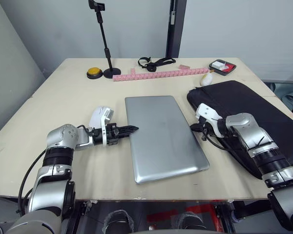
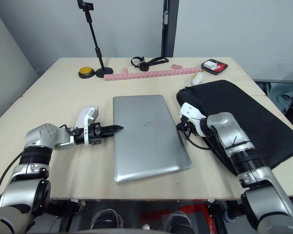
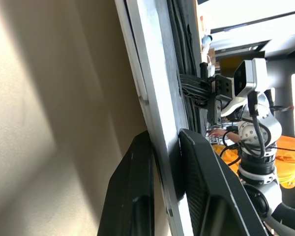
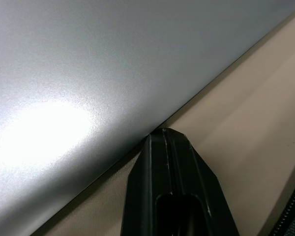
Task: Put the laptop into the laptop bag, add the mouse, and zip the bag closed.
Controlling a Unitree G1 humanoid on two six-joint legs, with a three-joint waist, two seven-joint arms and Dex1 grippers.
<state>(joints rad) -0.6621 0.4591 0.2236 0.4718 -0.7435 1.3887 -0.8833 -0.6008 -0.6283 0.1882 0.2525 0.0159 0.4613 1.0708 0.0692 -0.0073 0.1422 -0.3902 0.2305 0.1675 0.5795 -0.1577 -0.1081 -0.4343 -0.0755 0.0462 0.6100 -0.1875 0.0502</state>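
laptop [image 1: 163,136] centre frame (flat on table [image 1: 63,97]) | left gripper [image 1: 131,130] clamps its left edge | right gripper [image 1: 196,127] at right edge, closure unclear | laptop bag [image 1: 254,112] right

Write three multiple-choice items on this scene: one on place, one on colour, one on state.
1. Where is the bag relative to the laptop?
A. On the robot's right
B. On the robot's left
C. Under it

2. What colour is the button beside the stand?
A. Blue
B. Yellow
C. Green

3. What is the left end effector doing?
A. Hanging open above the table
B. Holding the mouse
C. Clamping the laptop's edge

Answers:
1 A: the bag lies by the right arm.
2 B: its dome is yellow.
3 C: the left wrist view shows a finger on each face of the laptop's edge.
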